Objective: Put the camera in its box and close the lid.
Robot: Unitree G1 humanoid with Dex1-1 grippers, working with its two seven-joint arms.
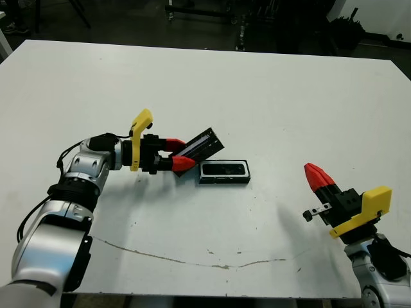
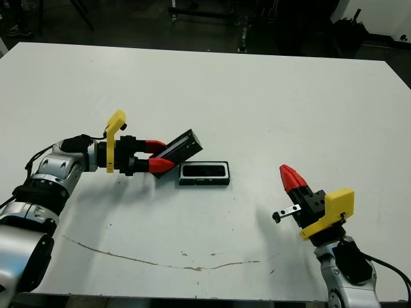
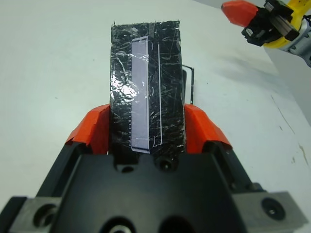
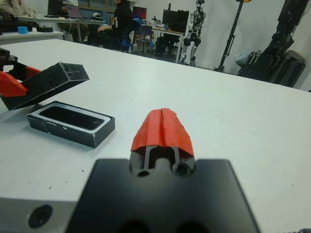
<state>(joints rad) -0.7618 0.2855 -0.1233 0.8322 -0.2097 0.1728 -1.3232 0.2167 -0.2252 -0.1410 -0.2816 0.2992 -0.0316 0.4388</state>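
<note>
- Head views: the left gripper is clamping the lid, holding it tilted just above the table. The box is lying just beyond its fingertips, with the camera sitting inside.
- The right gripper is hovering well apart, fingers pressed together and holding nothing.
- Left wrist view: the wrapped lid is sitting between both red fingers.
- Right wrist view: the box is lying to the left of the closed fingertips.

Lid tilted, raised beside box; black camera lying flat inside box.
</note>
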